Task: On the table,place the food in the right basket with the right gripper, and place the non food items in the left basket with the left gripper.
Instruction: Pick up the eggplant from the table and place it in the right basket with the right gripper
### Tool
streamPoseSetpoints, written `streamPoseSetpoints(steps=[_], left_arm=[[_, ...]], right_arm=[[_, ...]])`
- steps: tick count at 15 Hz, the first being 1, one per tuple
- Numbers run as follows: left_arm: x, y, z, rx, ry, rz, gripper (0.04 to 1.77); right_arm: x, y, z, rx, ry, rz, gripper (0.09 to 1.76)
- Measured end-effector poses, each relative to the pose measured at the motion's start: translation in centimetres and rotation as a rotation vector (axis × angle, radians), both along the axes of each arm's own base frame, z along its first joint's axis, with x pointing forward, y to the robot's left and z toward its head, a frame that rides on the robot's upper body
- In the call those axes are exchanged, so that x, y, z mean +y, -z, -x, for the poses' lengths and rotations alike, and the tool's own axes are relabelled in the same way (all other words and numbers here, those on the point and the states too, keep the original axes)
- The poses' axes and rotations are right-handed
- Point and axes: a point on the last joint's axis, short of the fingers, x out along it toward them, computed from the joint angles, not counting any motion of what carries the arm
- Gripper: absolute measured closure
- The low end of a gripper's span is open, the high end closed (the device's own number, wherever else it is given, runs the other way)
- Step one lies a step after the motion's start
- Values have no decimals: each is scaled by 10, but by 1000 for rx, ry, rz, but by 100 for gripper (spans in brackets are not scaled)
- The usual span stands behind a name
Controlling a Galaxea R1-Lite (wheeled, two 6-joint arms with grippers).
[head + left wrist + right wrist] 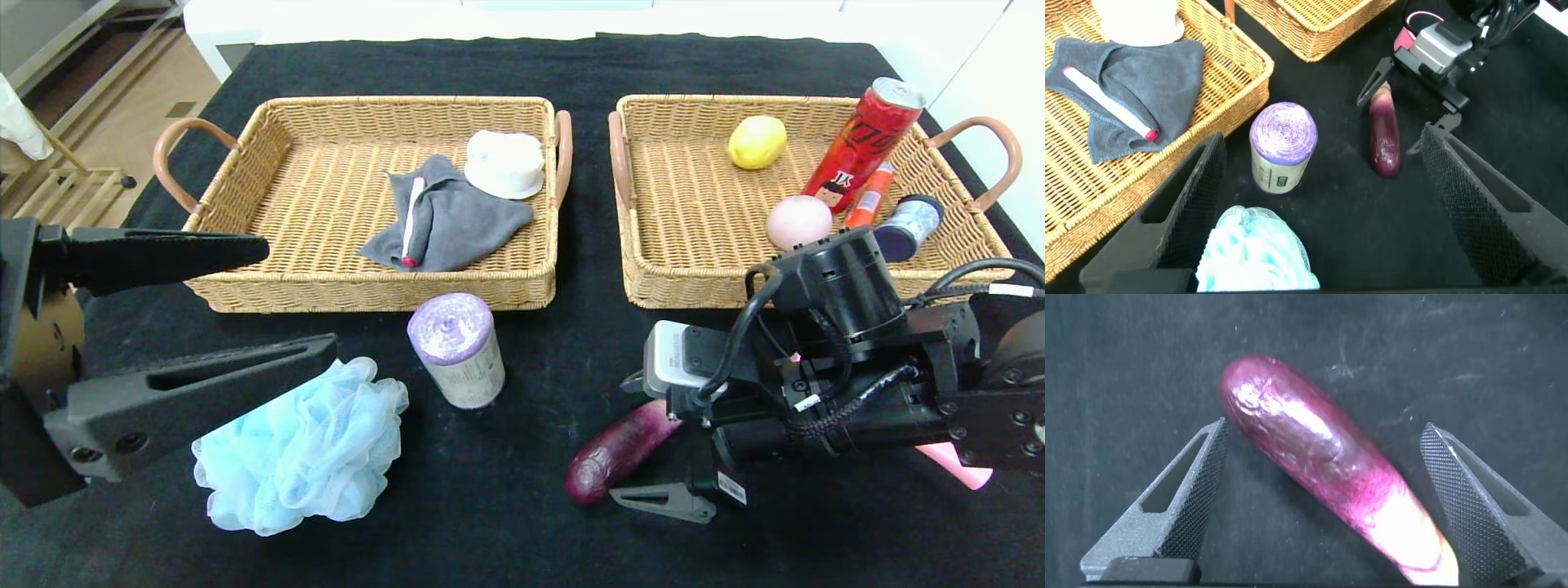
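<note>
A: In the head view, what is on the table (522,506)?

B: Two baskets stand side by side at the back. The left basket (326,269) holds a grey cloth (457,220), a white stick with a red tip (411,219) on it, and a white round box (504,163). The right basket (678,278) holds a lemon (757,142), the red can (861,144) leaning on the far wall, the pink ball (798,220), an orange tube (869,196) and a small blue jar (910,226).

A: And in front of the baskets?

B: The blue bath pouf (302,449) lies at the front left, and the lilac bag roll (457,349) stands upright just beside it. The eggplant (616,457) lies at the front right. A pink thing (955,464) shows behind the right arm; I cannot tell what it is.

A: The grippers?

B: The left gripper (277,298) is wide open and holds nothing, above the pouf. The right gripper (653,457) is low over the eggplant.

A: The left wrist view?

B: The left gripper (1323,212) has its fingers spread, with the roll (1282,147) and the pouf (1259,253) between them, not touched. The eggplant (1384,135) lies farther off, under the right gripper (1404,102).

A: The right wrist view?

B: The right gripper (1327,498) is fully open. The eggplant (1323,482) lies slanted on the black cloth between the fingers (1192,498), and they are apart from it.
</note>
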Motion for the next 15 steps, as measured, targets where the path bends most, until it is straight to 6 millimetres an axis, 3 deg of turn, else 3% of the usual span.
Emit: streamPoseSetpoints(steps=[15], left_arm=[[0, 1, 0, 4, 0, -2, 9]], right_arm=[[14, 16, 2, 22, 1, 58, 14]])
